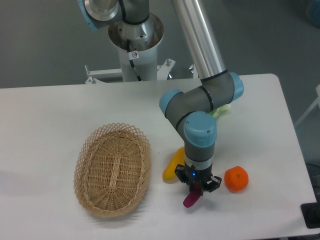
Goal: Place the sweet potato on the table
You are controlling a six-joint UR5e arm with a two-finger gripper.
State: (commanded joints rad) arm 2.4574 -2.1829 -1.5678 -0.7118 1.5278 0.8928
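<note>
The magenta-purple sweet potato point(191, 198) hangs between the fingers of my gripper point(196, 190), its lower end at or just above the white table point(45, 125). I cannot tell whether it touches the tabletop. The gripper points straight down, near the table's front edge, and is shut on the sweet potato's upper end. It stands between the yellow-orange fruit and the orange.
An oval wicker basket point(113, 169) lies to the left of the gripper. A yellow-orange oblong fruit point(173, 165) lies just left of the wrist. A round orange point(236, 179) sits to the right. Something pale green point(222, 111) shows behind the arm's elbow.
</note>
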